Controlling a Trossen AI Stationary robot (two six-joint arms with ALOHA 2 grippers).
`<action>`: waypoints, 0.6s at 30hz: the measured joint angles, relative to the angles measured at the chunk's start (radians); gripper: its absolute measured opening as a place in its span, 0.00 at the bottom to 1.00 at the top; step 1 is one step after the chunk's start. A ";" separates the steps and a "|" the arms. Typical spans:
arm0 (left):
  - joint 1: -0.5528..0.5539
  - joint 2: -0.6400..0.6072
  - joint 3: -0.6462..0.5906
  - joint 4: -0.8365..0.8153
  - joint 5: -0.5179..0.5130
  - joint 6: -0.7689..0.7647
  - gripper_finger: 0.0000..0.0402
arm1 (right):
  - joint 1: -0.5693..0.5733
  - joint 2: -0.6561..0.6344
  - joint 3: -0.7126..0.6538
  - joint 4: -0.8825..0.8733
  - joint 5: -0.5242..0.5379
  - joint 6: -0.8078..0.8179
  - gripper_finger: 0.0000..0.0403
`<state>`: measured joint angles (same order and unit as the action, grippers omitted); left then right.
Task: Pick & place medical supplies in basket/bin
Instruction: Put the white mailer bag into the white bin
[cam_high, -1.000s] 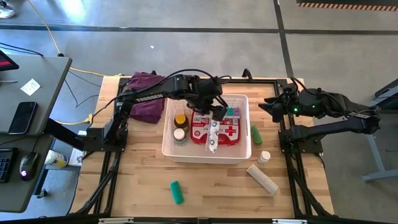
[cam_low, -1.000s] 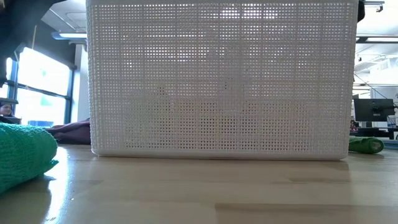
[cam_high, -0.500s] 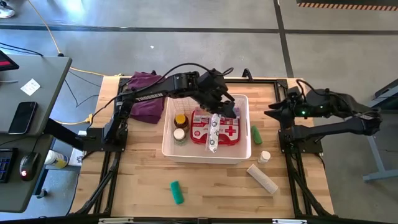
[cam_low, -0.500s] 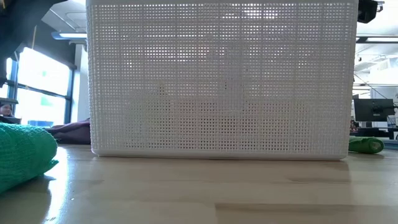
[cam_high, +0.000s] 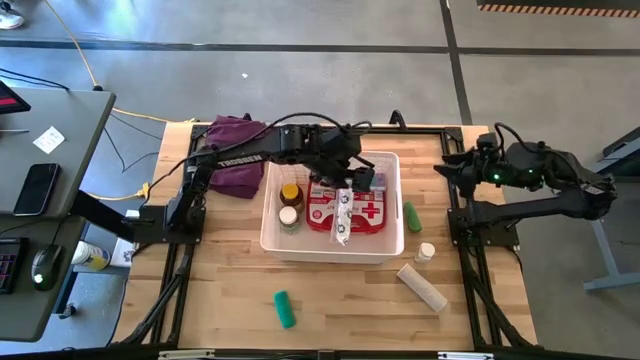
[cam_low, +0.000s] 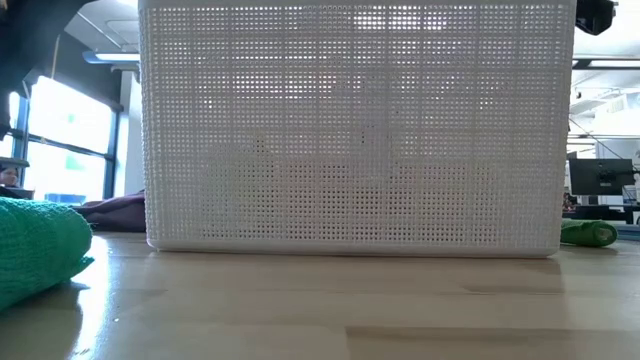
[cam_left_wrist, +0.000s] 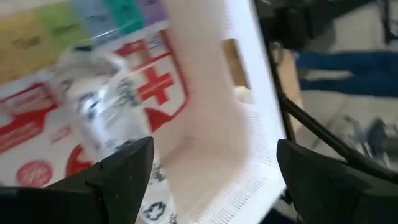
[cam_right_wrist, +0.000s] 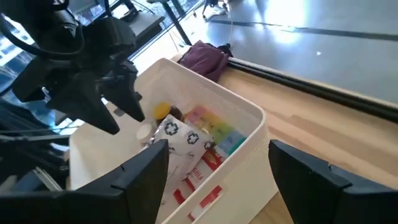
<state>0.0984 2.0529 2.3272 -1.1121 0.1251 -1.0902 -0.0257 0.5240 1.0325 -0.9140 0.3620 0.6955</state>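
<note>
**White slotted basket half loaded, left gripper empty above it**

White rectangular plastic basket with slotted sides (cam_high: 275, 232) sits mid-table and holds the red first-aid pouch with red cross (cam_high: 372, 212), the amber bottle (cam_high: 291, 194), a small white-capped bottle (cam_high: 288, 217), the white printed packet (cam_high: 344, 213) lying across the pouch, and the rainbow pill organizer (cam_high: 372, 181) along the far wall. Left gripper (cam_high: 350, 178) hovers over the basket's far half; in the left wrist view its fingers (cam_left_wrist: 127, 163) are spread wide with nothing between them, packet and pouch right below. Judgement: the packet already lay inside, and the left gripper is still moving above it.

Still out on the wooden table (cam_high: 340, 300): green tube (cam_high: 411, 216) just beside the basket's right wall, another small white-capped bottle (cam_high: 426, 252) near the right front corner, beige roll (cam_high: 422, 286) in front of that, green cloth roll (cam_high: 285, 309) at the front left. Purple cloth (cam_high: 235, 153) lies behind the basket's left end, not part of the job.

Right gripper (cam_high: 448, 170) waits raised at the right edge, fingers (cam_right_wrist: 146, 168) apart and empty in the right wrist view.

Next move, likely: the left arm goes back to the printed packet in the basket. Tube lies close to the basket wall, so the fingers need room there.
</note>
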 joint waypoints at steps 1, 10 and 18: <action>-0.007 0.000 0.000 -0.016 -0.024 -0.026 0.93 | 0.000 0.001 0.000 0.003 0.000 -0.018 0.66; -0.057 0.000 0.000 -0.049 -0.189 -0.198 0.93 | 0.000 0.007 0.000 0.004 -0.192 -0.214 0.66; -0.122 0.050 0.001 -0.035 -0.179 -0.288 0.93 | 0.000 0.006 0.000 -0.004 -0.281 -0.259 0.66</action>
<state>-0.0232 2.1026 2.3283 -1.1471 -0.0543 -1.3786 -0.0257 0.5303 1.0325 -0.9183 0.0805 0.4365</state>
